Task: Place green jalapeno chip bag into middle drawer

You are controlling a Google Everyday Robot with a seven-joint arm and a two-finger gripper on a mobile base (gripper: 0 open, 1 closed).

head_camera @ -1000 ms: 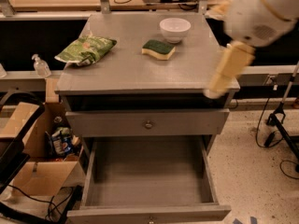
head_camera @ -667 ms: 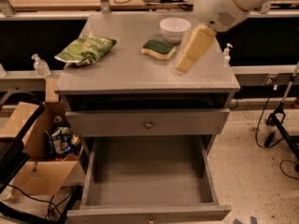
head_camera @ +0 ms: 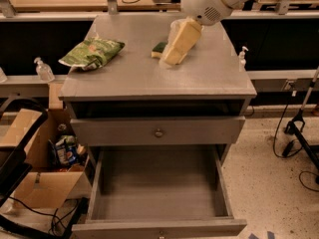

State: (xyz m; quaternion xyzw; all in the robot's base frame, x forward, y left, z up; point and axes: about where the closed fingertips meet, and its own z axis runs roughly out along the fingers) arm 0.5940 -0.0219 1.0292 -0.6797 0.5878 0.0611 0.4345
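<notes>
The green jalapeno chip bag [head_camera: 92,52] lies flat on the grey cabinet top [head_camera: 199,78], at its left edge. The middle drawer [head_camera: 159,190] is pulled wide open at the bottom, and its broad floor is bare. My gripper [head_camera: 178,43] is cream-coloured and hangs from the white arm over the middle back of the cabinet top. It is well to the right of the bag and holds nothing that I can see.
A green-topped sponge [head_camera: 158,48] peeks out left of the gripper. The shallower drawer front with a round knob [head_camera: 158,132] is closed above the open drawer. A cardboard box [head_camera: 35,178] holding a blue packet [head_camera: 65,151] stands at the left. A black stand [head_camera: 299,128] is at the right.
My arm has swung left from the cabinet's right edge to over the sponge and now covers the white bowl. The bag and the drawers have not moved.
</notes>
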